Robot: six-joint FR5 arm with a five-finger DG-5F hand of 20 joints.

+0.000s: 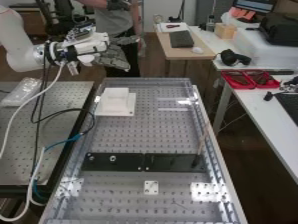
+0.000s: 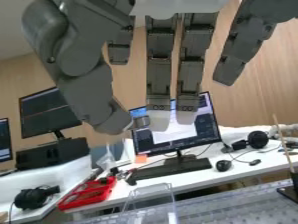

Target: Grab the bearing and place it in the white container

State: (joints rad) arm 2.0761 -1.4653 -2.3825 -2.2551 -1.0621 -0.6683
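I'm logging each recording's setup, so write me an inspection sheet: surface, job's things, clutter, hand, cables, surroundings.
Surface: perforated bench top with black plates lying across it.
Job's things: white container toward the far end; small ring on a black plate, possibly a bearing, not certain.
Clutter: red trays and headphones on the white desks.
Hand: raised near the bench's far end; whether it holds anything is unclear.
Cables: blue, black and white, looping over the neighbouring bench.
Surroundings: monitors, wood-toned wall.
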